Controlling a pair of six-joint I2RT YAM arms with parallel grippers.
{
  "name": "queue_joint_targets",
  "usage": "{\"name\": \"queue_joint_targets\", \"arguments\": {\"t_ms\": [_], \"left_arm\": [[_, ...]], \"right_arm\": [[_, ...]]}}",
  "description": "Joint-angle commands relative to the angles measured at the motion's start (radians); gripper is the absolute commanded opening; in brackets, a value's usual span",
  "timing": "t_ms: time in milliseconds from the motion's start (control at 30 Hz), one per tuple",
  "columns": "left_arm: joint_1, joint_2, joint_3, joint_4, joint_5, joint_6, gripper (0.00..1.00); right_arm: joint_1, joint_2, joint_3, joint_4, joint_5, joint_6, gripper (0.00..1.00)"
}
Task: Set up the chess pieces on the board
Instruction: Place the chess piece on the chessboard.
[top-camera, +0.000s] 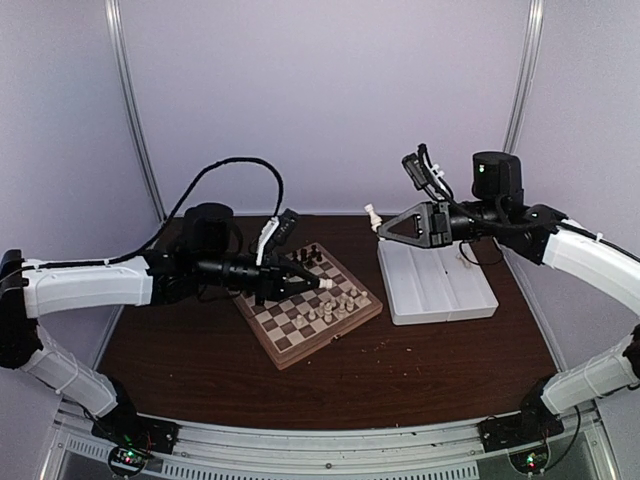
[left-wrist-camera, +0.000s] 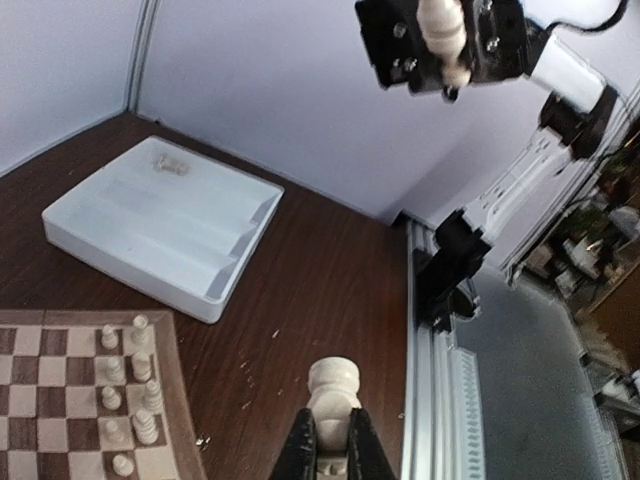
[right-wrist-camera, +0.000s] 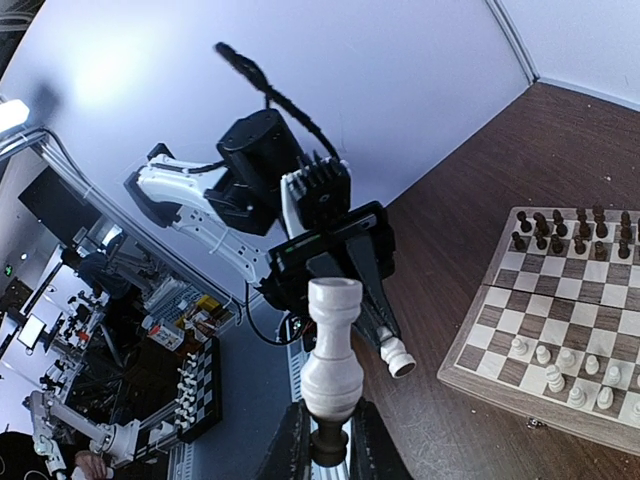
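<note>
The left gripper (top-camera: 318, 285) is clenched on the left cream piece (top-camera: 326, 284) above the middle of the board (top-camera: 333, 337). The piece lies near level, its long axis in line with the fingers and its head towards the tray (top-camera: 445, 314). The right gripper (top-camera: 381, 228) grasps the right cream piece (top-camera: 372, 214) in the air over the tray's far left corner, head tilted up and leftward. Only the top view shows the whole board: dark pieces (top-camera: 311, 254) stand at its far corner and cream chess pieces (top-camera: 335, 305) on the tray side, all too small to count.

The left wrist view looks into the tray (left-wrist-camera: 140, 215), where one small pale piece (left-wrist-camera: 172, 165) lies on its side. I count nine cream chess pieces (left-wrist-camera: 146, 428) upright on the board (left-wrist-camera: 180, 400). The left cream piece (left-wrist-camera: 333, 388) juts straight out of the black fingers (left-wrist-camera: 300, 445).

The right wrist view shows the right cream piece (right-wrist-camera: 330, 350) standing out of its gripper (right-wrist-camera: 328, 428), and beyond it the left gripper (right-wrist-camera: 385, 335). The dark pieces (right-wrist-camera: 560, 232) form two rows, blurred beyond counting.
</note>
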Motion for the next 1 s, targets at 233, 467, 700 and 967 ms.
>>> {"name": "queue_joint_targets", "arguments": {"t_ms": [233,467,700,967], "left_arm": [[-0.166,0.171,0.394,-1.069,-0.671,0.425,0.0],[-0.188,0.245,0.462,-1.153,-0.739,0.429,0.0],[-0.198,0.329,0.521,-1.176,-0.792,0.448,0.0],[-0.218,0.443,0.617,-1.226,-0.861,0.479,0.0]], "right_arm": [[-0.036,0.05,-0.057,0.12,0.015,0.055,0.0],[-0.056,0.04,-0.085,0.13,0.008,0.062,0.0],[-0.071,0.033,-0.1,0.142,0.002,0.068,0.0],[-0.089,0.027,-0.116,0.159,0.003,0.08,0.0]]}}
